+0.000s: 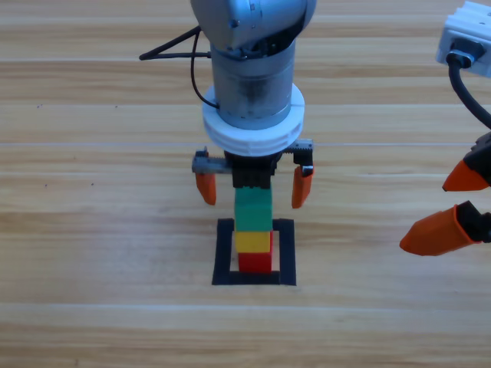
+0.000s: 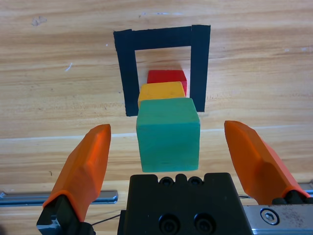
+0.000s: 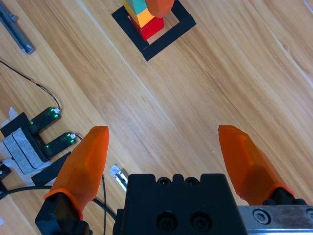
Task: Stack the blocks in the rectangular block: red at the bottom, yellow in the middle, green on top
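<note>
left gripper [image 1: 253, 186]: jaws spread wide, clear of green [image 1: 252, 208] topping the stack | right gripper [image 1: 453, 211]: jaws spread, holding nothing

place: probably robotics lab | evidence: taped outline [image 1: 254, 251] on wooden table [image 1: 92, 230], green-lit electronics board [image 3: 46, 129]

I find no legible text, label, brand, number or sign in any view. The green cube [image 2: 168, 134] between my left gripper's [image 2: 168, 147] spread fingers shows a plain face, as do the yellow cube [image 2: 161, 91] and red cube [image 2: 167, 76] beyond it. The black tape outline [image 2: 122, 73] carries no marking.
</note>
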Action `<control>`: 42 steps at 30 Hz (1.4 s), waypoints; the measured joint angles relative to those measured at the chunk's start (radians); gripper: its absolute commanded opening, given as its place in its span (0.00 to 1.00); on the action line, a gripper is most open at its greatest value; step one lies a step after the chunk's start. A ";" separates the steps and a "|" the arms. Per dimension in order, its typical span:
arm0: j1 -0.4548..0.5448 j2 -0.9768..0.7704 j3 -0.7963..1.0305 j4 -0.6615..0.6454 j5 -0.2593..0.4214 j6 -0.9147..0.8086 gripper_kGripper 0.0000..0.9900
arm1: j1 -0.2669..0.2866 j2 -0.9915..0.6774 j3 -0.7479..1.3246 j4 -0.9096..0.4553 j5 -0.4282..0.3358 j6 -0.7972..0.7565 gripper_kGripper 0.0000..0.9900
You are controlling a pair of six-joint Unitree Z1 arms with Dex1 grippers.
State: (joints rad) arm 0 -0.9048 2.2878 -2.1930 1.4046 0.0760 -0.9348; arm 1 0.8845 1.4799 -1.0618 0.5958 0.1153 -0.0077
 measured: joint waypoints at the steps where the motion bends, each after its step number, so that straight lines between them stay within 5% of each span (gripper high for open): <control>1: -0.002 -0.004 0.000 0.000 0.014 -0.003 1.00 | 0.000 0.001 0.000 0.000 0.000 0.000 1.00; 9: -0.064 -0.367 0.164 -0.032 0.262 0.042 1.00 | 0.000 0.009 0.000 0.000 0.000 0.000 1.00; 13: -0.085 -0.681 0.476 -0.304 0.307 0.280 1.00 | 0.000 0.029 0.000 0.000 0.000 0.000 1.00; 16: -0.087 -1.001 0.833 -0.589 0.293 0.527 1.00 | 0.000 0.042 0.000 0.000 -0.002 0.000 1.00; 20: -0.088 -1.207 0.864 -0.603 0.264 0.651 1.00 | 0.000 0.042 0.000 0.000 -0.002 -0.005 1.00; 30: -0.091 -1.435 1.028 -0.651 0.159 0.698 1.00 | 0.000 0.042 0.000 0.000 -0.002 -0.005 1.00; 42: -0.091 -1.440 1.080 -0.653 0.130 0.698 1.00 | 0.000 0.042 0.000 0.000 -0.002 -0.005 1.00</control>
